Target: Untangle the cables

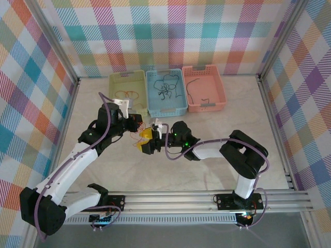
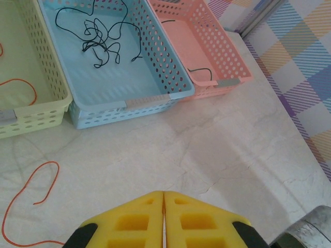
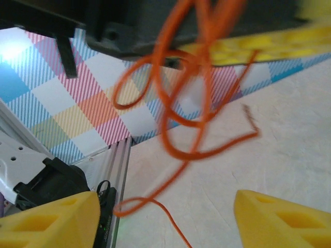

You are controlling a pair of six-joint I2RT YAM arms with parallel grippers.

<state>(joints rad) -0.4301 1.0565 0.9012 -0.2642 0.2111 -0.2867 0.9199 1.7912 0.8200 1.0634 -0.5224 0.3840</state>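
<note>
One thin red-orange cable (image 3: 202,62) is the piece in hand. It hangs in blurred loops above the middle of the pale marbled surface (image 2: 232,155), and a loose tail (image 2: 49,163) trails on that surface to the left. The left tool (image 2: 164,195) has its yellow foam fingers pressed flat together. Since the loops dangle from just beneath it, it appears to be pinching a strand. The right tool (image 3: 166,206) sits low under the loops with its fingers standing apart, holding nothing. At the far edge, more black cables (image 2: 101,39) lie bunched in the perforated blue plastic basket (image 1: 150,111). Another red-orange one (image 1: 129,94) lies in the yellow-green basket (image 1: 128,77), and a dark one (image 1: 187,90) in the pink basket (image 1: 207,107). The wire looks almost weightless and limp, likely to sway, spring into coils and slip through soft pads. The best hold is probably a single strand outside the crossings, near the free end, pulled gently so the loops open rather than tighten.
</note>
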